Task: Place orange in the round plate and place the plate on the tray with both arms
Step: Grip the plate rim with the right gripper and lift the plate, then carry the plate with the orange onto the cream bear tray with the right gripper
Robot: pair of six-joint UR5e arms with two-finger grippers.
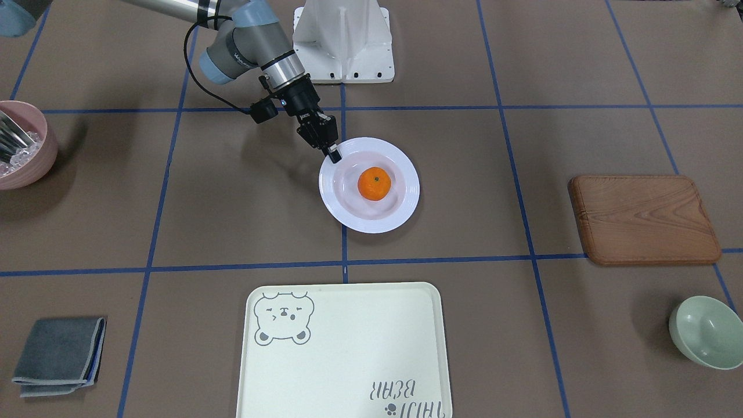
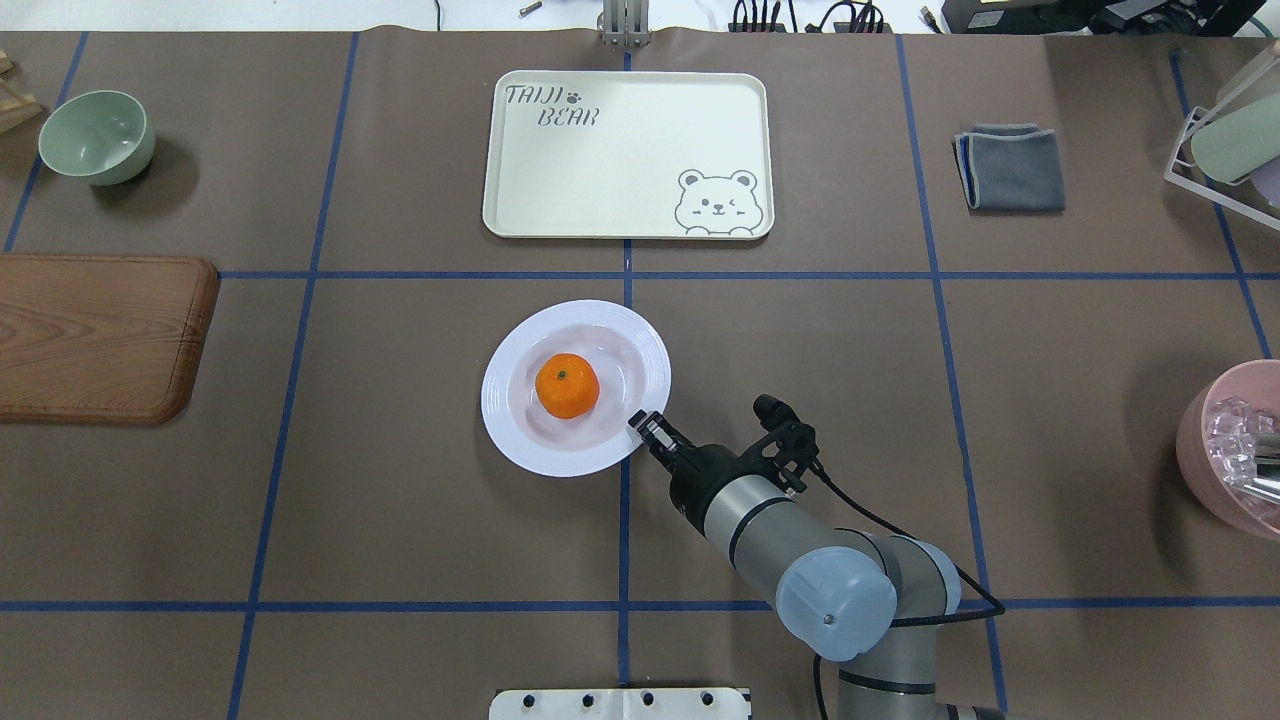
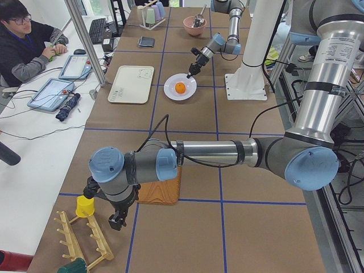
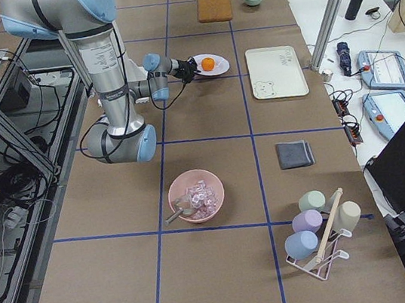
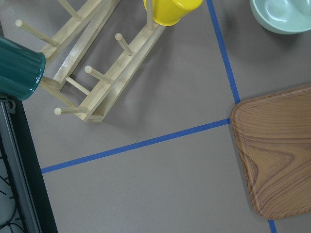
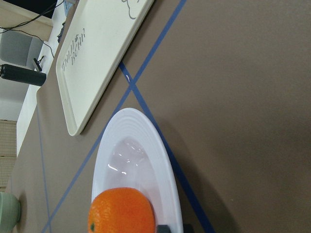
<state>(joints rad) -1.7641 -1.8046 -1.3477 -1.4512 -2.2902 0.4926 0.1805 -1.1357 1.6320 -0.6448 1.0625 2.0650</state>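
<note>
The orange (image 1: 374, 183) lies in the middle of the white round plate (image 1: 400, 215), which rests on the table's centre. My right gripper (image 1: 334, 155) reaches down at a slant to the plate's rim on the robot's side and is closing on that rim; it also shows in the overhead view (image 2: 646, 424). The cream tray (image 1: 348, 348) with the bear drawing lies bare beyond the plate, apart from it. My left gripper (image 3: 116, 220) hangs low at the table's far left end beside a wooden rack; it is wide open.
A brown wooden board (image 2: 95, 335) and a pale green bowl (image 2: 97, 135) sit on the robot's left. A pink bowl (image 2: 1232, 450) of ice and a folded grey cloth (image 2: 1010, 167) sit on the right. A wooden peg rack (image 5: 92, 73) holds a yellow cup. A person (image 3: 25, 42) sits at a side desk.
</note>
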